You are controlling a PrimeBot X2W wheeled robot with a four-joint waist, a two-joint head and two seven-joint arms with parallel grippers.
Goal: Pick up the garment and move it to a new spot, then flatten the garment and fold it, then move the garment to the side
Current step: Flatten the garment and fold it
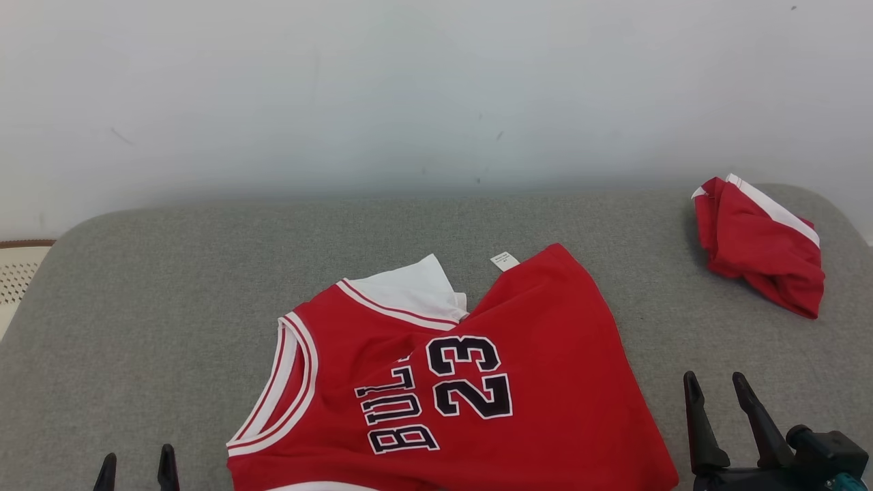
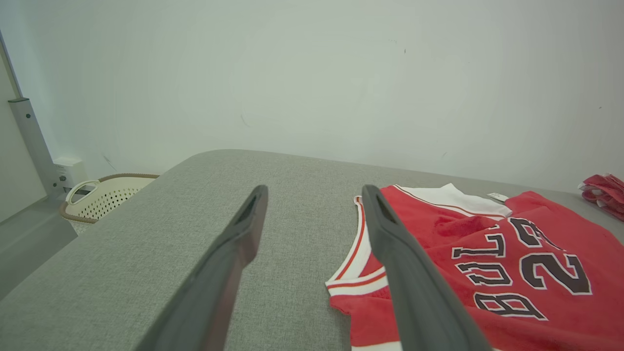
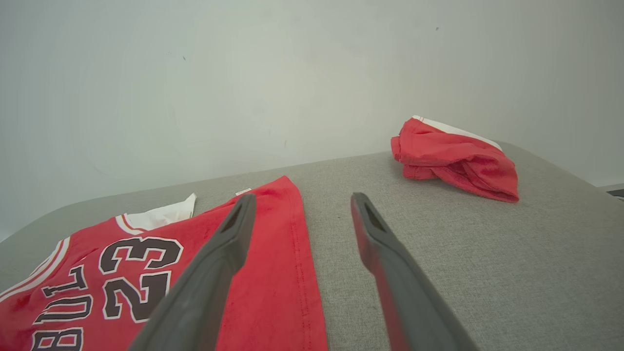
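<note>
The garment (image 1: 477,389) is a red basketball jersey with white trim and the number 23. It lies partly spread on the grey padded surface (image 1: 170,307), front centre, one part folded over so white lining shows. It also appears in the left wrist view (image 2: 487,258) and in the right wrist view (image 3: 146,273). My left gripper (image 1: 136,464) sits at the bottom left, open and empty, just left of the jersey's armhole (image 2: 360,253). Open and empty too, my right gripper (image 1: 716,389) hovers just right of the jersey's side edge (image 3: 302,258).
A second red and white garment (image 1: 760,245) lies crumpled at the far right of the surface, also in the right wrist view (image 3: 453,158). A pale perforated basket (image 2: 102,195) stands off the surface's left edge. A white wall (image 1: 436,88) runs behind.
</note>
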